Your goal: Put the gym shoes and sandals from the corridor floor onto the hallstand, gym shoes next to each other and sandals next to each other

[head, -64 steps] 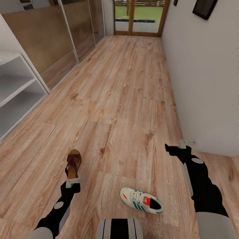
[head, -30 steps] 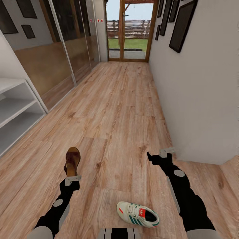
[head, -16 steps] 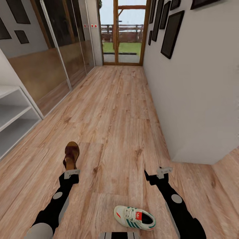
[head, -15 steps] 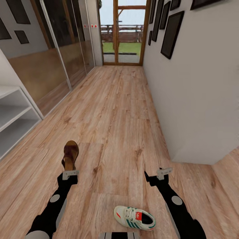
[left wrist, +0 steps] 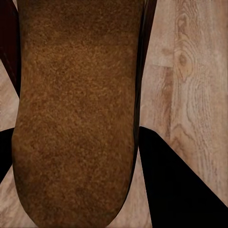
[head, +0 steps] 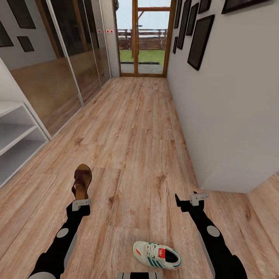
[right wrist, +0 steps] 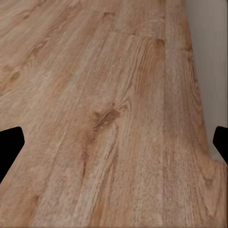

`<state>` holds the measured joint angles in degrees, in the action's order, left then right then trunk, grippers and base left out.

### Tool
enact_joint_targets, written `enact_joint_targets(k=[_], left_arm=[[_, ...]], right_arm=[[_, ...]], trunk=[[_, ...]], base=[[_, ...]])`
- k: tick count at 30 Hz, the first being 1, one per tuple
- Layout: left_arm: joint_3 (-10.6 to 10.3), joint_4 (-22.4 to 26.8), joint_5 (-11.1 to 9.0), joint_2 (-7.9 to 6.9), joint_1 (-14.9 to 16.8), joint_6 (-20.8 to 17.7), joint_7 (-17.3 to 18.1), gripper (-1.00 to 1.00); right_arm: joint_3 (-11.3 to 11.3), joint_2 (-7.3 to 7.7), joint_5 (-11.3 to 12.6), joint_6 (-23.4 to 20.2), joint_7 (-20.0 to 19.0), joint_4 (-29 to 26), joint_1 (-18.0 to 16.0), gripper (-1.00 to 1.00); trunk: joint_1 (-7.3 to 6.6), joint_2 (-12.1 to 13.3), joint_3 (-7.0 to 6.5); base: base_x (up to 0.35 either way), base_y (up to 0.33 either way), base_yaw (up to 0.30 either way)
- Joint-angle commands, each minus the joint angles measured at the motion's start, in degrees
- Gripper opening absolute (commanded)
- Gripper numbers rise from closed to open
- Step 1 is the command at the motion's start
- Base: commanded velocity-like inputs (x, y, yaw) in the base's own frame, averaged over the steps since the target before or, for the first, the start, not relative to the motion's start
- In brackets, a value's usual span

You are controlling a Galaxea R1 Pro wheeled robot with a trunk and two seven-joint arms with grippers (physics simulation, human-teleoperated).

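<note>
Your left tool (head: 81, 204) sits at the heel of the sandal (head: 81, 180); the left wrist view puts its dark fingers (left wrist: 175, 185) on either side of the footbed, though you cannot tell if they pinch it. The hallstand (head: 15, 135) waits further left. The gym shoe (head: 156, 254) lies on the corridor floor (head: 139, 128) between your arms. Your right tool (head: 188, 200) hangs spread and empty.
</note>
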<state>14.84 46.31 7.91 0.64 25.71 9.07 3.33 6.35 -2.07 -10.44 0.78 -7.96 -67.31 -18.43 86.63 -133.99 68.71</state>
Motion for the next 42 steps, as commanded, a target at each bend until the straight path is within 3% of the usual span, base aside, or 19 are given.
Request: enact_joint_targets(k=[1, 31, 42], left_arm=[[0.3, 0.0, 0.8, 0.07, 0.0, 0.2, 0.4, -1.0], [0.3, 0.2, -0.2, 0.02, 0.0, 0.2, 0.3, -1.0], [0.2, 0.2, -0.2, 0.07, 0.0, 0.2, 0.3, -1.0]], right_arm=[[0.3, -0.13, -0.5, 0.1, -0.5, 0.0, 0.0, 1.0], [0.4, -0.56, -0.6, 0.0, -0.4, 2.3, 0.0, 1.0], [0.4, -0.48, -0.5, 0.0, -0.5, 1.6, 0.0, 1.0]], trunk=[[-0.01, 0.0, 0.04], [-0.01, 0.0, -1.47], [-0.01, 0.0, -1.55]], base=[[0.0, 0.0, 0.0], [-0.044, -0.05, 0.206], [-0.08, -0.055, 0.026]])
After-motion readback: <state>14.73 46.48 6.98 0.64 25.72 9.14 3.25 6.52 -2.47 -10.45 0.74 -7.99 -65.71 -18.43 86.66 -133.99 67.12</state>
